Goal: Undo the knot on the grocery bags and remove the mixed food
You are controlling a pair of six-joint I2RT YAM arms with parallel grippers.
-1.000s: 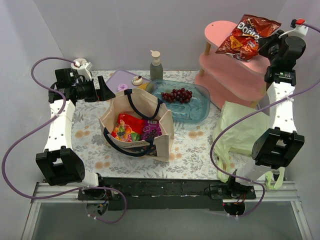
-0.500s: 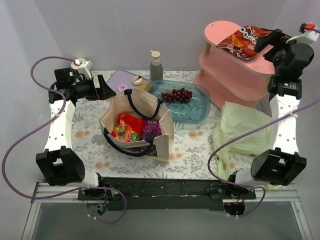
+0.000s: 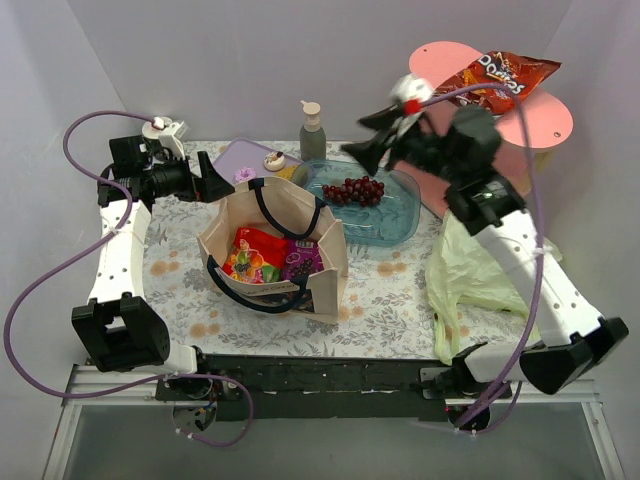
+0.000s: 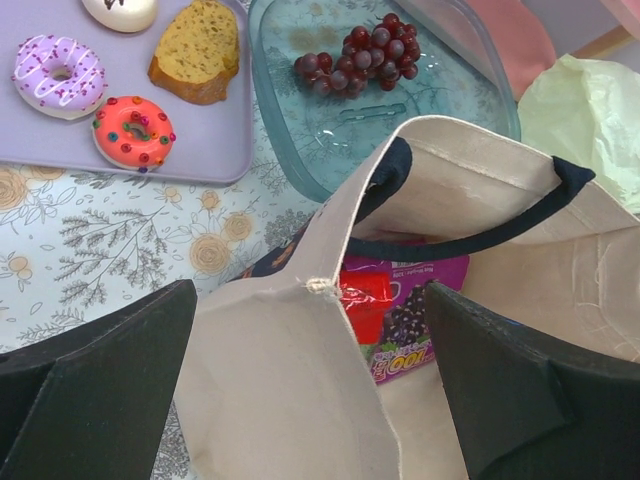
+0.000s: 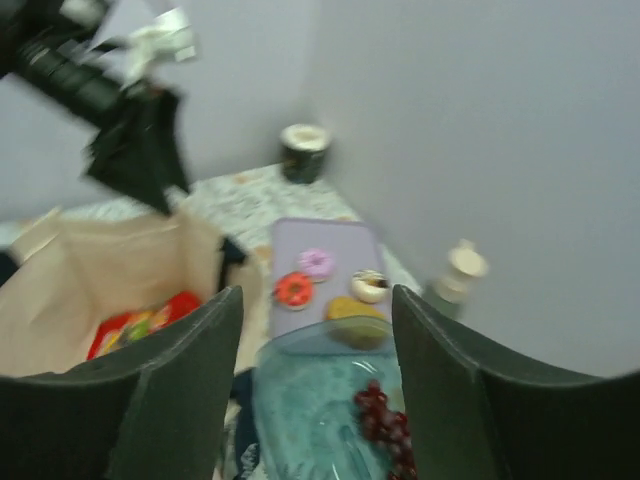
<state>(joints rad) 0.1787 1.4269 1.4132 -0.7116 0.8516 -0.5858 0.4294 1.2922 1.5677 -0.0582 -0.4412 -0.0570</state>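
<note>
Plain pale-grey walls [image 3: 220, 60] around a floral-patterned table [image 3: 385, 300], pink tiered shelf [image 3: 545, 122] at back right.

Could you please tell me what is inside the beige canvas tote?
A red snack packet and a purple snack packet lie inside the tote; anything beneath them is covered.

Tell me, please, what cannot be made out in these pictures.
1. Top view: the right arm crosses the thin pale-green plastic bag, so whether its handles are knotted cannot be told.
2. Top and left wrist views: the walls of the beige canvas tote hide whatever lies under the red and purple snack packets.
3. Right wrist view: motion blur smears the pastries on the lavender tray.
</note>
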